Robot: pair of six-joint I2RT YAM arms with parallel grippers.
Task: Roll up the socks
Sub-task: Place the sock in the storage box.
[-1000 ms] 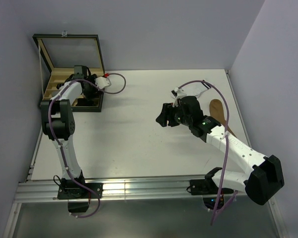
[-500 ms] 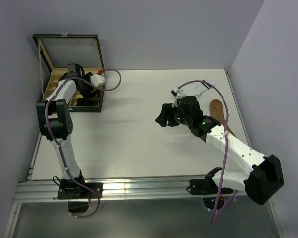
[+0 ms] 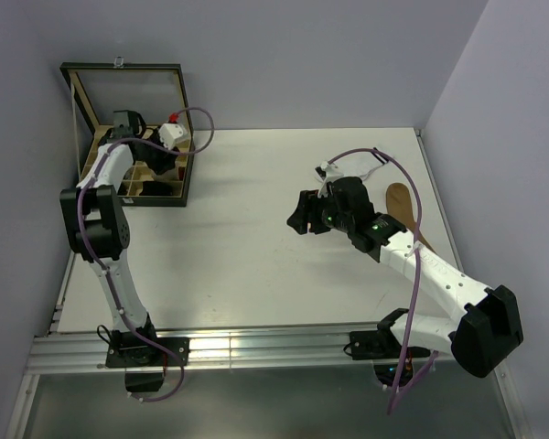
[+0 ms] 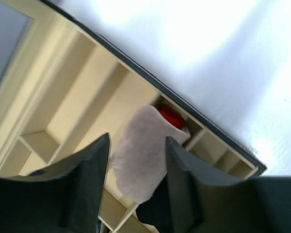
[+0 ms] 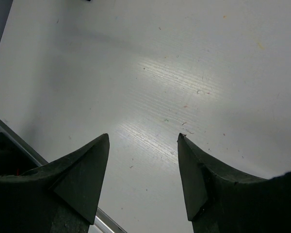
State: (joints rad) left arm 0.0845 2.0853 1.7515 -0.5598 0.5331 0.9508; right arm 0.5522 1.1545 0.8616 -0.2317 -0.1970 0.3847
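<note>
Left gripper (image 4: 137,144) hangs over the divider box (image 3: 161,201), probably to file a finished roll. Its fingers are open above the rolled sock (image 4: 141,162); they don't pinch it. The roll is pale beige and fuzzy, red at one end. Right gripper (image 5: 143,137) waits spread over bare table (image 3: 256,247), holding nothing. Brown sock (image 3: 401,203) lies flat beside that arm, unrolled.
</note>
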